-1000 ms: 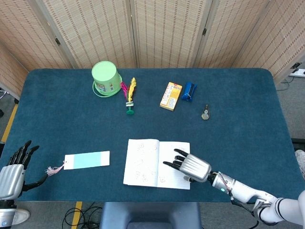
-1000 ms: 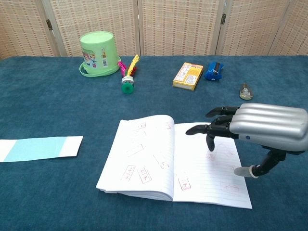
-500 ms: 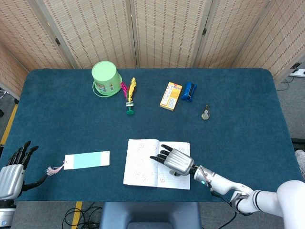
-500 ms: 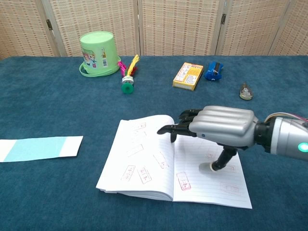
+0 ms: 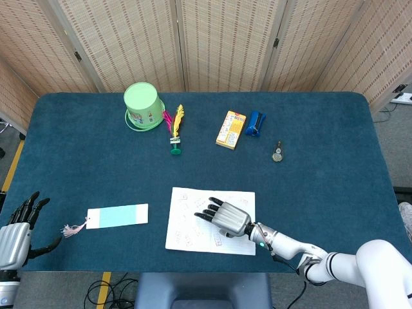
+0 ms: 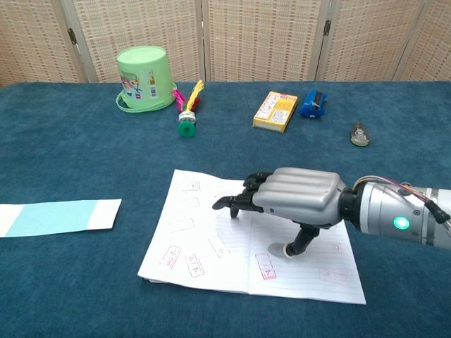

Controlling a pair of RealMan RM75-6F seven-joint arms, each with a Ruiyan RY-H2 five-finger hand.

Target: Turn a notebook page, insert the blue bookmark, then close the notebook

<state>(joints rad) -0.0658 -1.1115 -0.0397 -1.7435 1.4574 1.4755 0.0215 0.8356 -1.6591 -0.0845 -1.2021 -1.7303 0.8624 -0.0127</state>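
Observation:
The notebook (image 5: pixel 187 225) (image 6: pixel 190 239) lies open and flat near the table's front edge, its white pages marked with small red stamps. My right hand (image 5: pixel 225 217) (image 6: pixel 296 201) rests palm down over the notebook's middle, fingers spread toward the left page and thumb on the right page. It holds nothing. The blue bookmark (image 5: pixel 117 216) (image 6: pixel 56 217), a light-blue strip with white ends and a pink tassel, lies flat on the table left of the notebook. My left hand (image 5: pixel 16 235) hangs at the table's front left corner, fingers apart, holding nothing.
Along the back stand an upturned green bucket (image 5: pixel 143 106) (image 6: pixel 145 78), a feathered shuttlecock (image 5: pixel 176 129), a yellow box (image 5: pixel 231 129) (image 6: pixel 275 111), a blue object (image 5: pixel 256 123) and a small metal piece (image 5: pixel 277 153). Folding screens close off the rear.
My right hand has slid left from the right page to the notebook's middle. The raised left pages have been pressed down flat. The left hand and bookmark have not moved.

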